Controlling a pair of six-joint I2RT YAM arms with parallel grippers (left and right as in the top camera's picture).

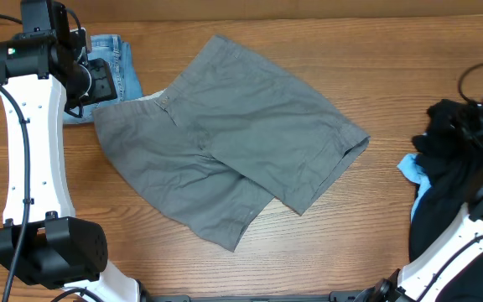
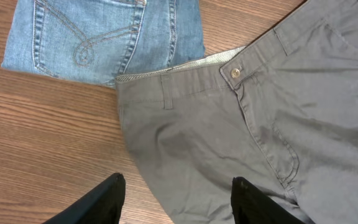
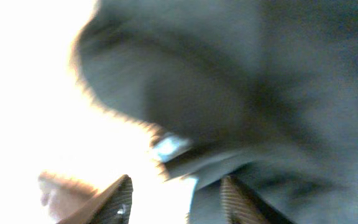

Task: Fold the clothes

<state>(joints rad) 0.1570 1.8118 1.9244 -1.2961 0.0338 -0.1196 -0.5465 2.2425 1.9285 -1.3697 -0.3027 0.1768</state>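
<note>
The grey shorts (image 1: 225, 143) lie spread in the middle of the table (image 1: 376, 67), waistband (image 2: 166, 84) toward the far left and legs toward the right. One leg seems to lie partly across the other. My left gripper (image 2: 178, 186) hangs over the waistband's left end with its fingers partly open and nothing between them.

I judge the step in hand to be taking hold of that waistband corner, so I can carry it across for the fold.

To do it well, I want to:
- Come down just inside the edge, left of the button (image 2: 235, 73), so that one finger slides under the cloth and the other lands on top.
- Catch both layers of the band. The pale lining (image 2: 185, 65) shows that the front sags open there.
- Keep clear of the folded denim shorts (image 2: 104, 34). They lie right against the band, and a careless pinch would drag them along.

My right gripper (image 3: 176, 186) is at the black garment heap (image 1: 455, 159), well apart from the shorts. Its view is blurred and glaring. The fingers look parted and I see nothing clamped between them. I would bring it to the waistband's other end, so that the band lifts level rather than twisting.
</note>
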